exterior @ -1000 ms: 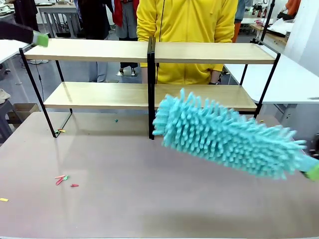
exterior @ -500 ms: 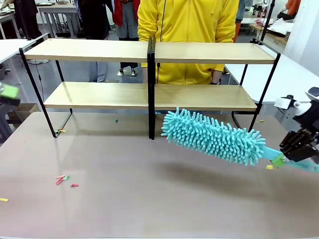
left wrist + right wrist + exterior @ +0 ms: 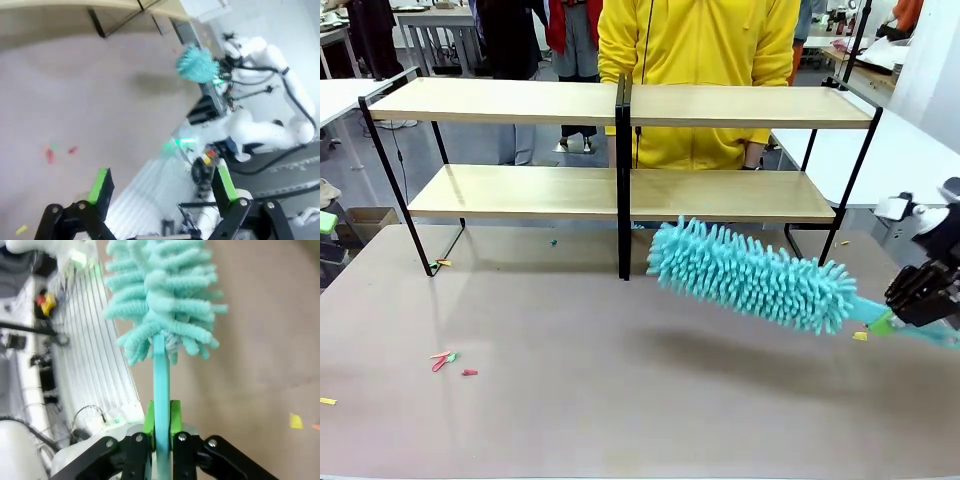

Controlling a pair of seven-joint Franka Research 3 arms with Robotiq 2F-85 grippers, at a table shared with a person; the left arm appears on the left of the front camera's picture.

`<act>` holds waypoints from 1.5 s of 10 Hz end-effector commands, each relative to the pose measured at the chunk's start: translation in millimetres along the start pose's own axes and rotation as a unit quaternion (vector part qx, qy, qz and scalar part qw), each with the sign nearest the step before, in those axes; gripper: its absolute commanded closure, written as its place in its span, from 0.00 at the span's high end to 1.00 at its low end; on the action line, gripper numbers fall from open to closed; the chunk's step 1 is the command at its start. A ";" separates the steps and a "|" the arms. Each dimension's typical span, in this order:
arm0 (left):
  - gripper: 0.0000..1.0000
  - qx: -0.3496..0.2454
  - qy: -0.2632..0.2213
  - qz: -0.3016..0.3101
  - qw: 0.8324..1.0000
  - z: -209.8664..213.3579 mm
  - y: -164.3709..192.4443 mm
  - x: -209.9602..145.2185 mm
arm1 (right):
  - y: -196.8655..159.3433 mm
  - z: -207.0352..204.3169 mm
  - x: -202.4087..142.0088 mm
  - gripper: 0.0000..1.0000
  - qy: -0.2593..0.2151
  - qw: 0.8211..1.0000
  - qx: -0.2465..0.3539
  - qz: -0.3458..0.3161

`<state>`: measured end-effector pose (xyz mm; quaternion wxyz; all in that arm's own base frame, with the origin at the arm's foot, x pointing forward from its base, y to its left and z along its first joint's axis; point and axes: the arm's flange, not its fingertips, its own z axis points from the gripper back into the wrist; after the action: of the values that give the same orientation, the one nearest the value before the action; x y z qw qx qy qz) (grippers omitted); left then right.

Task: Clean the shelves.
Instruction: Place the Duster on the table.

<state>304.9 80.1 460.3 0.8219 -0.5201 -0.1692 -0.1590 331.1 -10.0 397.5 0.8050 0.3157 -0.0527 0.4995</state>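
The shelves [image 3: 500, 100] stand across the far half of the table, their four light boards bare. In front of the lower right board a teal fluffy duster [image 3: 750, 275] hangs tilted above the tabletop, head pointing left. My right gripper [image 3: 895, 315] is shut on its handle at the right edge. In the right wrist view the green pads [image 3: 175, 415] clamp the teal handle [image 3: 161, 375] below the duster head [image 3: 160, 295]. My left gripper [image 3: 162, 185] is open with nothing between its fingers, looking over the tabletop towards the duster [image 3: 197, 62]. One of its green pads [image 3: 325, 222] shows at the picture's left edge.
A person in a yellow top [image 3: 695, 60] stands close behind the shelves. Small red and green scraps [image 3: 445, 358] lie on the grey-brown tabletop [image 3: 620, 400] at the left, a yellow scrap [image 3: 860, 336] under the duster handle. White tables [image 3: 910, 160] flank the rack.
The duster has drawn back from the camera and settled lower right, in front of the lower right board. My left gripper has left the top left shelf corner for the left edge.
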 end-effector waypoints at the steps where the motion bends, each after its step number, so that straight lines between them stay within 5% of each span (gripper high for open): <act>1: 1.00 -0.089 0.080 0.084 0.989 -36.8 33.0 7.0 | -37.3 -17.4 12.1 0.12 0.052 0.998 0.040 -0.019; 2: 1.00 -0.130 0.093 0.117 0.980 -42.1 45.7 1.6 | -39.5 -19.9 12.6 0.12 0.056 0.997 0.042 -0.015; 6: 1.00 -0.070 0.142 0.209 0.965 -72.0 81.0 -10.9 | -62.6 -24.8 6.7 0.12 0.049 0.996 -0.010 -0.080; 7: 1.00 -0.119 0.115 0.184 0.969 -74.4 79.0 -24.0 | -66.5 -27.4 4.5 0.12 0.051 0.994 -0.021 -0.093; 9: 1.00 -0.119 0.115 0.184 0.969 -74.4 79.0 -24.0 | -74.7 -31.9 6.7 0.12 0.061 0.987 -0.055 -0.135; 10: 1.00 -0.119 0.115 0.184 0.969 -74.4 79.0 -24.0 | -77.5 -30.6 6.9 0.72 0.050 0.985 -0.082 -0.144; 11: 1.00 -0.119 0.115 0.184 0.969 -74.4 79.0 -24.0 | -76.7 -22.3 5.1 0.72 0.013 0.979 -0.130 -0.155; 12: 1.00 -0.119 0.115 0.184 0.969 -74.4 79.0 -24.0 | -74.8 -9.6 3.6 1.00 -0.058 0.966 -0.190 -0.166; 13: 1.00 -0.119 0.115 0.184 0.969 -74.4 79.0 -24.0 | -73.6 2.4 1.4 0.77 -0.150 0.938 -0.254 -0.182; 14: 1.00 -0.119 0.115 0.184 0.969 -74.4 79.0 -24.0 | -69.4 12.7 -4.6 1.00 -0.244 0.909 -0.279 -0.190; 15: 1.00 -0.119 0.115 0.184 0.969 -74.4 79.0 -24.0 | -63.5 18.3 -11.5 1.00 -0.309 0.899 -0.243 -0.194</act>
<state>329.1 48.7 355.2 0.7923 -0.6026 0.0559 -0.0769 397.3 -58.4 393.4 0.9141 0.2392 -0.2554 0.2048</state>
